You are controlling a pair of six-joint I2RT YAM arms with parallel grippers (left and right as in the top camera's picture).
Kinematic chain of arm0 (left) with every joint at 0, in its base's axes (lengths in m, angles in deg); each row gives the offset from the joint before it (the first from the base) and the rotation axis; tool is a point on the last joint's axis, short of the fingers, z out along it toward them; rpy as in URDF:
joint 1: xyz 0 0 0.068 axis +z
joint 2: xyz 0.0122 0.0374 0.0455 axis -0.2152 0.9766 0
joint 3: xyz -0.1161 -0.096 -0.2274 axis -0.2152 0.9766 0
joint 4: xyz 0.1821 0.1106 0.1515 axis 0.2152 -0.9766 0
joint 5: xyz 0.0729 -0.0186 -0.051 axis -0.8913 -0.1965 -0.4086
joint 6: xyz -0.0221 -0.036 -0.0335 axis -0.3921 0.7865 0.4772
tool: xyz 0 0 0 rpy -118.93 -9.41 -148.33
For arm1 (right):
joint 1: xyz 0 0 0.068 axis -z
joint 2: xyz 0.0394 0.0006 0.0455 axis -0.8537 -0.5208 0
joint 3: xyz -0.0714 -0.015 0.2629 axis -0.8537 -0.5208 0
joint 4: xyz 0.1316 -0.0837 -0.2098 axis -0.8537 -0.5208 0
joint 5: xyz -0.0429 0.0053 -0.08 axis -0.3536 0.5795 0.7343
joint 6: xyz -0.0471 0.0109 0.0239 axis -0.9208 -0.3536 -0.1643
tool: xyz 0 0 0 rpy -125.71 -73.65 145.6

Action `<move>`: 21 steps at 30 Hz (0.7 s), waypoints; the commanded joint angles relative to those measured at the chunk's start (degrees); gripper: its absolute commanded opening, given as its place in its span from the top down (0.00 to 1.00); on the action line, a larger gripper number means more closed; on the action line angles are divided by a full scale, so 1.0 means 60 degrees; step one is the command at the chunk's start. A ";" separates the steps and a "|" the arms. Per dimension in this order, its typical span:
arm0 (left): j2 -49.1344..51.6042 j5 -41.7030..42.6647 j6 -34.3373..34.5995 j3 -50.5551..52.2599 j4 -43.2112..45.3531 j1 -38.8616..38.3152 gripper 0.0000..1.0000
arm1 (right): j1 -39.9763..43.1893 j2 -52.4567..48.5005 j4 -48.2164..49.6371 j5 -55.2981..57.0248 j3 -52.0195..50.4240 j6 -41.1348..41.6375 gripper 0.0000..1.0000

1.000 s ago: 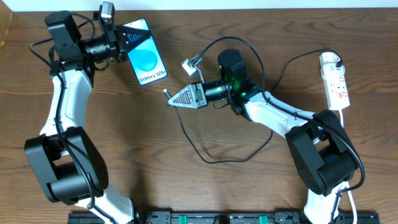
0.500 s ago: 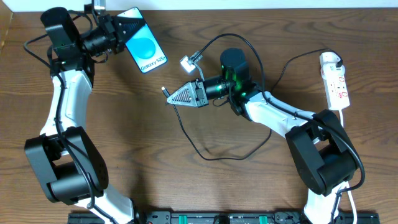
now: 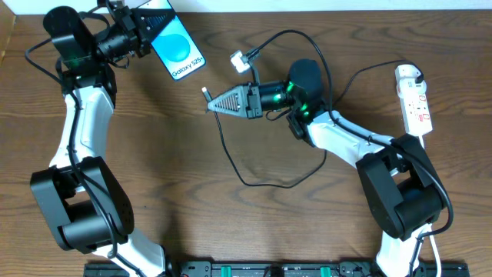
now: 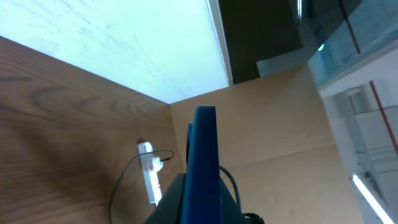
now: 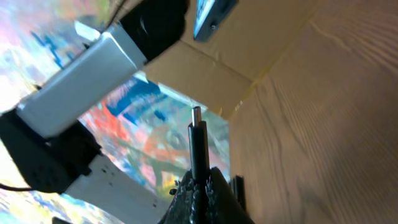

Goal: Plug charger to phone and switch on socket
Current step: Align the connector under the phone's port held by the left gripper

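Observation:
My left gripper [image 3: 154, 32] is shut on the phone [image 3: 179, 50], holding it off the table at the far left with its blue screen facing up. In the left wrist view the phone [image 4: 204, 149] stands edge-on between the dark fingers [image 4: 180, 202]. My right gripper [image 3: 213, 102] is shut on the charger's connector [image 3: 205, 92], right of the phone and apart from it. In the right wrist view the connector's metal tip [image 5: 196, 115] sticks out above my right gripper [image 5: 199, 180], and the phone's end [image 5: 211, 15] shows at the top. The charger's black cable [image 3: 254, 183] loops over the table to the white socket [image 3: 415, 104] at the far right.
The socket also shows far off in the left wrist view [image 4: 150, 180]. A white camera [image 3: 239, 60] with its own black lead rides above the right gripper. Both arm bases stand near the front edge. A black rail [image 3: 269, 269] runs along the front.
The left gripper has raised the phone and carried it toward the table's far edge. The right gripper has moved toward the far side with the connector, pulling the cable loop along.

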 commanded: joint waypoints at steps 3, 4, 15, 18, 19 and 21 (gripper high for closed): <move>-0.0233 0.0175 0.1344 -0.0131 0.0696 0.0066 0.93 | 0.0157 0.0018 0.0619 0.0466 0.0036 0.1643 0.99; -0.0233 0.0189 0.1545 -0.0131 0.0860 0.0062 0.92 | 0.0160 0.0018 0.0685 0.0528 0.0036 0.1763 0.99; -0.0233 0.0270 0.2259 -0.0131 0.1581 -0.0011 0.93 | 0.0131 0.0018 0.2754 0.0874 0.0036 0.3493 0.99; -0.0233 0.0135 0.2488 -0.0131 0.1585 -0.0066 0.92 | 0.0127 0.0018 0.2787 0.0947 0.0036 0.3759 0.99; -0.0233 0.0113 0.2488 -0.0131 0.1581 -0.0098 0.93 | 0.0124 0.0018 0.2787 0.0987 0.0036 0.3792 0.99; -0.0233 0.0091 0.2488 -0.0131 0.1581 -0.0233 0.92 | 0.0120 0.0018 0.2790 0.1086 0.0036 0.3971 0.99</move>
